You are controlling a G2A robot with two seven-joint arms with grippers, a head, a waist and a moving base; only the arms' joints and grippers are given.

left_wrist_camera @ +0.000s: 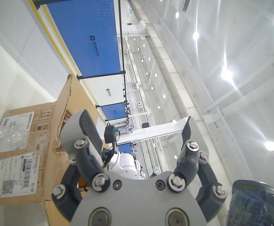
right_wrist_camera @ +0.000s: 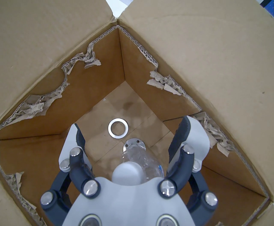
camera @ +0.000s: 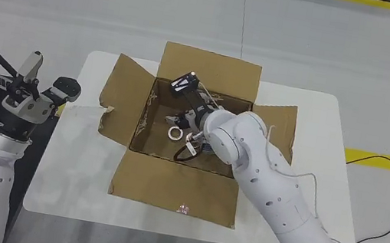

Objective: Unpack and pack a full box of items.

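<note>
While at the opening of the cardboard box [right_wrist_camera: 96,89] with fingers spread wide and nothing gripped, seems set for a pick. Judged by that, unpacking in hand, with the right gripper [right_wrist_camera: 132,128] high over the box floor. In line between its open fingers, a clear plastic bottle, down on the floor. Just beside that bottle, a flat metal ring [right_wrist_camera: 118,128], lying loose and apart from the fingers.

Calls next for sinking straight down, closing squarely across the bottle, then lifting clear of the walls. Likely slippery — better a firm, centred pinch than a hurried one.

Around the opening, torn corrugated edges and four flaps folded outward; could snag the bottle on the way up. Off at the left edge of the white table [camera: 76,179], the left gripper [left_wrist_camera: 137,122], likewise parted and empty, pointing upward beside the box's outer wall, well apart from the work. Near it, a dark wrapped item [left_wrist_camera: 250,201] — cannot tell what.
</note>
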